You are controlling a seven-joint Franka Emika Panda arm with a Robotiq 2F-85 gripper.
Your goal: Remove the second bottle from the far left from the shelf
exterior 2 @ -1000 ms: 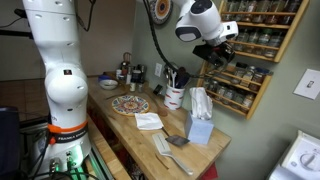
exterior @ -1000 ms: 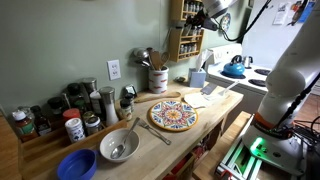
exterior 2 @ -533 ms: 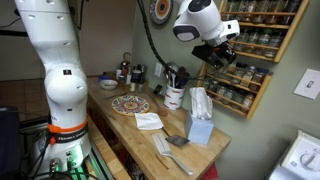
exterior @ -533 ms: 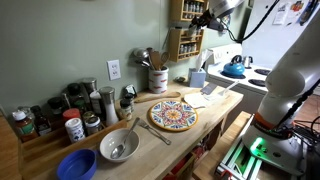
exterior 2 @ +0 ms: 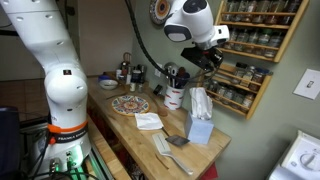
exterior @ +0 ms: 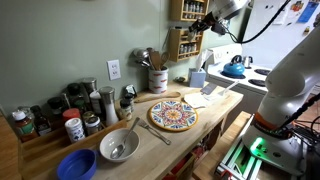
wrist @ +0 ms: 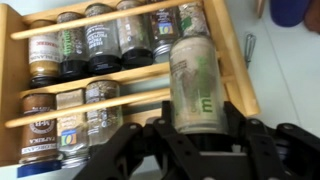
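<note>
The light-brown wooden spice rack (wrist: 130,72) hangs on the wall and shows in both exterior views (exterior: 187,30) (exterior 2: 262,45), with tiers of small dark jars. In the wrist view my gripper (wrist: 195,128) is shut on a spice bottle (wrist: 195,75) with a pale green label and a dark cap. The bottle is held in front of the rack's right end, clear of its rails. In both exterior views the gripper (exterior: 203,22) (exterior 2: 208,62) is just off the rack front.
On the wooden counter (exterior: 205,105) lie a patterned plate (exterior: 173,114), a white bowl (exterior: 118,146), a blue bowl (exterior: 77,165), a utensil crock (exterior: 157,78) and a tissue box (exterior 2: 199,122). A stepped stand of larger bottles (exterior: 50,115) is at the counter's end.
The arm has drawn back from the rack with the bottle in its jaws, moving away from the shelf front.
</note>
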